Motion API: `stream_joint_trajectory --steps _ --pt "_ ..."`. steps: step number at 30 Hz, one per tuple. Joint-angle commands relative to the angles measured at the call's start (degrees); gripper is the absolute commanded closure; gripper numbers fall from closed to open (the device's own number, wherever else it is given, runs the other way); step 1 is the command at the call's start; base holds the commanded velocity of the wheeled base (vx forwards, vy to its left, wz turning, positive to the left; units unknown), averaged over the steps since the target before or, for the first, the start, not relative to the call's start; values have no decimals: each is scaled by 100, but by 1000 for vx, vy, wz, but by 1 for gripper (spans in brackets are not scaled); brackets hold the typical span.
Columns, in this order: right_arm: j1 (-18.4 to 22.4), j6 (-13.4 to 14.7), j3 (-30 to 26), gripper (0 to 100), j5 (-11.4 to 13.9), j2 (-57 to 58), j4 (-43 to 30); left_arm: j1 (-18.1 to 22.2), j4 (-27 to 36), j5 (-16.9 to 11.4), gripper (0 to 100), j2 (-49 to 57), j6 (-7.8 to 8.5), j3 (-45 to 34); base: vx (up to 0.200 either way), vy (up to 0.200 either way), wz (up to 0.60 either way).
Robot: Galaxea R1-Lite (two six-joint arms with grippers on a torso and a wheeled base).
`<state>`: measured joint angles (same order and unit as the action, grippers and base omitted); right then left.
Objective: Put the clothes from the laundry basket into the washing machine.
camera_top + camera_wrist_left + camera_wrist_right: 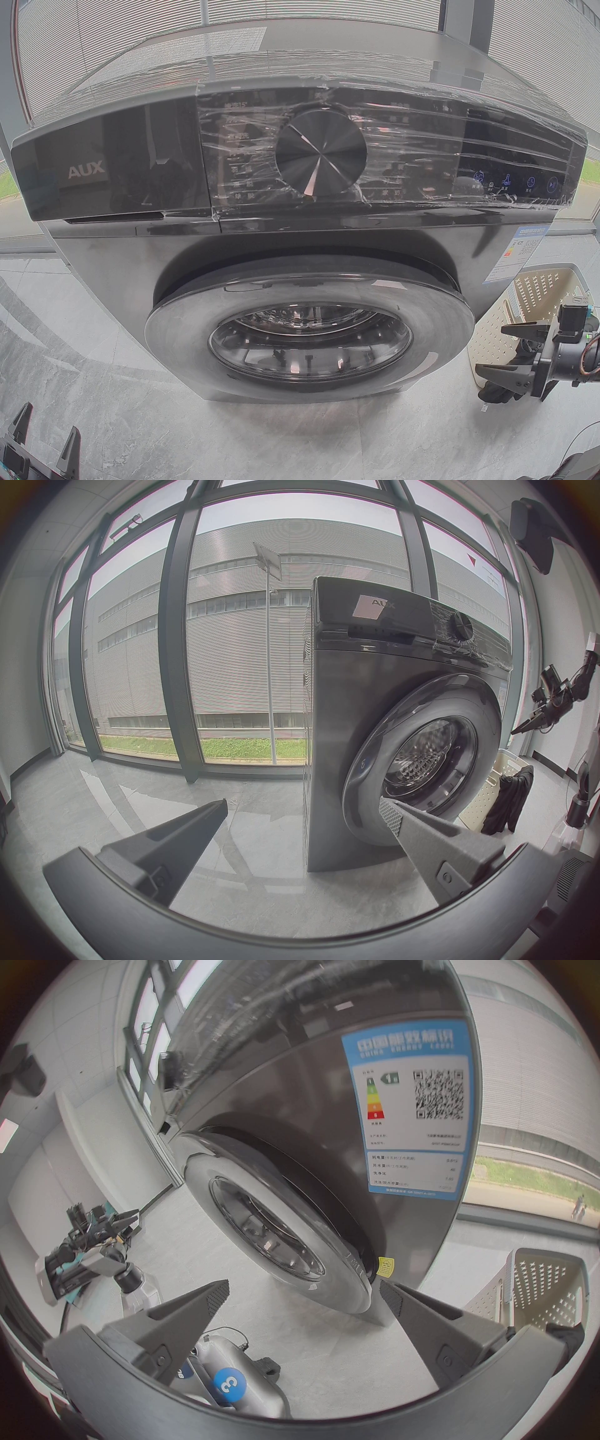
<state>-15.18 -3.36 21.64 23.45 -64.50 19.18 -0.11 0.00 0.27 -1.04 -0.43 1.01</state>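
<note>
left gripper: wide open, empty | right gripper: wide open, empty, just beside laundry basket | dark clothes: hang over basket rim | washing machine: door closed

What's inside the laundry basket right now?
A dark garment drapes over the rim of the laundry basket. Its bottom is hidden behind its walls, so I cannot tell if more lies inside.

The washing machine is dark metallic grey, with a glossy black control panel and a black dial with radial sheen. Its energy label is blue and white with a green-to-red scale. The laundry basket is cream, perforated in a dot grid. The clothes are black. The floor is pale grey, marble-veined tile.
</note>
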Motion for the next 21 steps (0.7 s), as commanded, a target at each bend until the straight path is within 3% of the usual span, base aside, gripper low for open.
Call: stream_joint_trajectory --steps 1,8,17,21 --pt "-319 240 156 0 -148 -581 236 2 0 0 0 95 -1 -92 0 0 0" --pt "-565 539 -19 0 -210 -1205 1378 2 0 8 0 95 -1 -92 0 0 0" --pt "-785 547 -46 0 -306 -1399 1457 2 0 0 0 95 -1 -92 0 0 0" --pt "-794 495 -301 0 -324 -1135 1440 -7 0 8 0 95 -1 -92 0 0 0"
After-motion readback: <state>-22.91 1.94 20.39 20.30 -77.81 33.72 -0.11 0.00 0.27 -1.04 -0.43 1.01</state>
